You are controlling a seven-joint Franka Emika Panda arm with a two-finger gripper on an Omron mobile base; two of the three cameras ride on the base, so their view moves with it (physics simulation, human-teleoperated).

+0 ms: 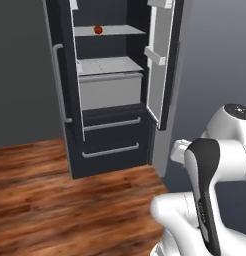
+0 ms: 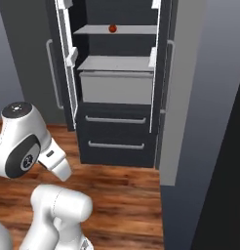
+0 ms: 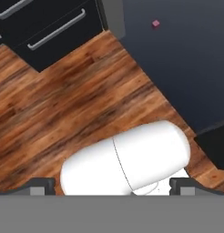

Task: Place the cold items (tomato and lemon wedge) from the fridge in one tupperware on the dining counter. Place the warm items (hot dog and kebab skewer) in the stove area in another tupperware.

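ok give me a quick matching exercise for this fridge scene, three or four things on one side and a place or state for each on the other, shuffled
Things:
1. tomato
2. fridge doors
3. grey crisper bin
4. gripper

Places or states:
A. under the lower shelf, above the two drawer fronts
B. swung open on both sides
C. on the upper shelf
D. open, pointing down at the wood floor

Pairs: 1-C, 2-B, 3-A, 4-D
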